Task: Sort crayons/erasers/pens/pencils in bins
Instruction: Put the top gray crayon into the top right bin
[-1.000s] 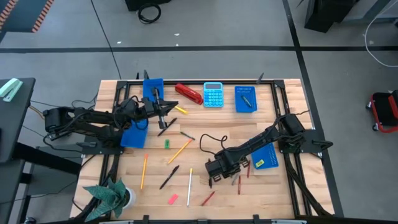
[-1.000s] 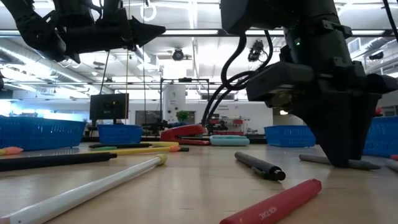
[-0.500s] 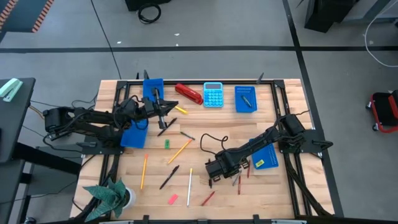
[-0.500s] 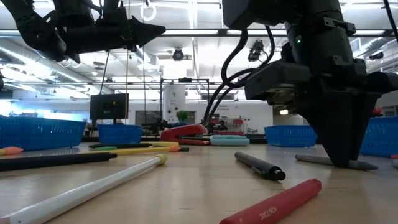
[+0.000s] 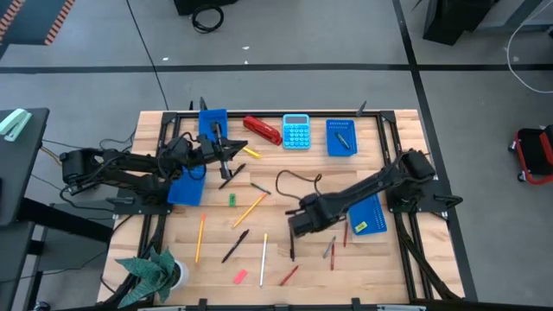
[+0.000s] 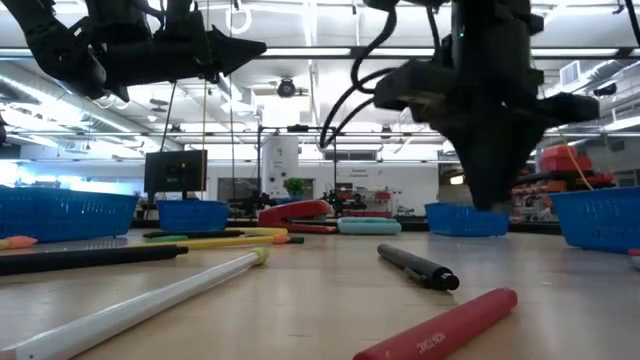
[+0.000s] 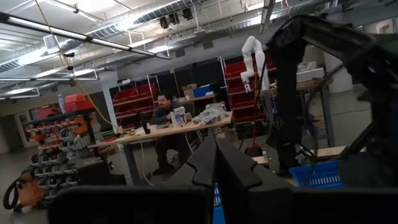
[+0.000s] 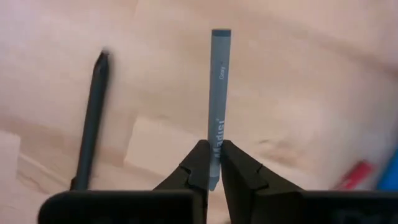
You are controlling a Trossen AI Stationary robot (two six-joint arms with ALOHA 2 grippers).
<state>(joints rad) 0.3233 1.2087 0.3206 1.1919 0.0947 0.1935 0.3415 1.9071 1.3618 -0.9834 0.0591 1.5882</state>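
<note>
Crayon (image 8: 219,106), grey and stubby with a printed label, is pinched at one end by the right gripper (image 8: 212,163); only the right wrist view reveals this grip, above bare wood, a black pen (image 8: 90,121) alongside. From overhead, the right gripper (image 5: 292,250) hangs mid-table left of a bin (image 5: 367,216). The left gripper (image 5: 232,148), fingers together and empty, hovers near another bin (image 5: 212,124).

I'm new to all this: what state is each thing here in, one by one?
right hand: shut on the grey crayon, held clear of the table
left hand: shut, empty, raised above the table
black pen: lying loose on the table
right-side bin: holds a yellow eraser
far bin: holds one dark stick
red stapler: closed
</note>
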